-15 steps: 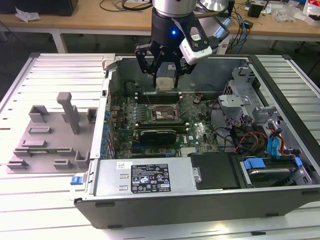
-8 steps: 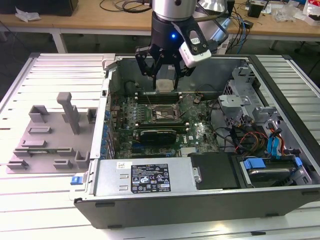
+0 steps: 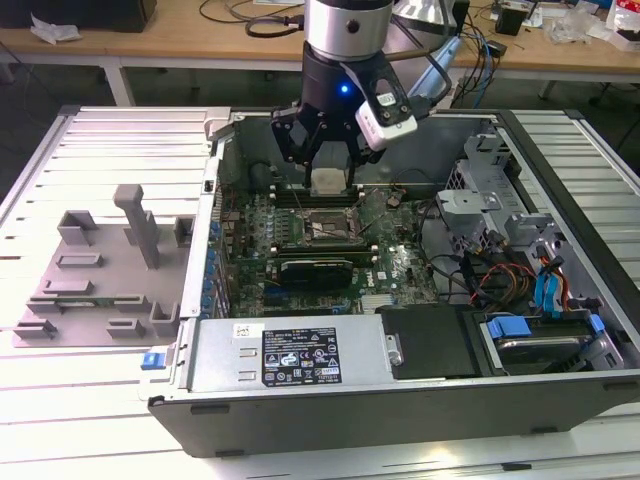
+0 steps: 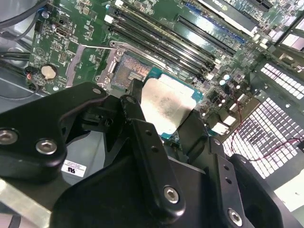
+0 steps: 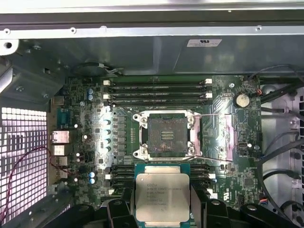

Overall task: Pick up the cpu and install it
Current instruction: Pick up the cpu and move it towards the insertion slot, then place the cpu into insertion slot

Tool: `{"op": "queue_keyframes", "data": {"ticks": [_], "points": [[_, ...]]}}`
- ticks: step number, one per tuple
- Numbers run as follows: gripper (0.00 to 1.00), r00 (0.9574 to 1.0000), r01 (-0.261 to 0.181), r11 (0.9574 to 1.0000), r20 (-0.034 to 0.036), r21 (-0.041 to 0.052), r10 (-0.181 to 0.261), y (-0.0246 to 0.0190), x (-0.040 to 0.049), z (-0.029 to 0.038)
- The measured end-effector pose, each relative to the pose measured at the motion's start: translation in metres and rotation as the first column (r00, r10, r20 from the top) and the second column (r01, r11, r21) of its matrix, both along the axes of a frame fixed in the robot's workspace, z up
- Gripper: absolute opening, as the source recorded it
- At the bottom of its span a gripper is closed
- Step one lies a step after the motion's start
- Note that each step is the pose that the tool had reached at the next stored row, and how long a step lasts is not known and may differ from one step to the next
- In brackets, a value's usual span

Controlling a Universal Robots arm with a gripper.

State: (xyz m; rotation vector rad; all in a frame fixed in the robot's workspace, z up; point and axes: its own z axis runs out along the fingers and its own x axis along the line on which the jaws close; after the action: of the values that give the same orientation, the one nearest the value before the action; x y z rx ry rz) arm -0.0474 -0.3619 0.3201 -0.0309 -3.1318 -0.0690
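Exterior view: the gripper [image 3: 330, 178] hangs inside the open computer case [image 3: 400, 420], its 2 fingers clamped on opposite edges of the cpu [image 3: 327, 183]. The chip is held flat above the motherboard [image 3: 400, 262], near the cpu socket [image 3: 318, 228] but not in it. A grey tray [image 3: 40, 300] with upright blocks lies well apart from the socket, outside the case wall, on the exterior view's left.

Second wrist view: the black fingers [image 4: 142, 137] pinch the cpu [image 4: 166, 102] by its thin green edges, leaving the silver lid bare. The socket [image 4: 130, 71] shows just beside the chip, with its contact field exposed and nothing seated in it.

First wrist view: the cpu [image 5: 161, 197] sits level between the fingertips, near the socket [image 5: 166, 135], whose metal frame is swung open. Memory slots [image 5: 156, 92] run along the far side of the socket.

Judging by its look, the chip is light, thin and stiff. The smooth lid would likely be slippery, and the underside and the socket contacts seem fragile, so an edge grip like this one suits it best. The case holds the board, cables and drive bays, and the socket holds no chip yet.
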Motion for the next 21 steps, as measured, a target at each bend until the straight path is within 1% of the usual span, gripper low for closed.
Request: {"op": "queue_keyframes", "data": {"ticks": [1, 2, 4, 18, 20, 21], "points": [[0.55, 1.0, -0.002, 1.0, 0.0, 0.0, 0.002, 0.0022, 0.0, -0.0031], [0.55, 1.0, -0.004, 1.0, 0.0, 0.0, 0.004, 0.004, 0.0, -0.0048], [0.55, 1.0, -0.009, 1.0, -0.0001, 0.0, 0.009, 0.0092, 0.0, -0.0077], [0.55, 1.0, -0.009, 1.0, -0.0001, 0.0, 0.009, 0.0092, 0.0, -0.0081], [0.55, 1.0, 0.005, 1.0, -0.0001, 0.0001, -0.005, 0.0092, 0.0, -0.0081], [0.55, 0.9994, 0.036, 0.9994, 0.0, 0.0, -0.036, 0.0092, 0.0, -0.0081]]}}
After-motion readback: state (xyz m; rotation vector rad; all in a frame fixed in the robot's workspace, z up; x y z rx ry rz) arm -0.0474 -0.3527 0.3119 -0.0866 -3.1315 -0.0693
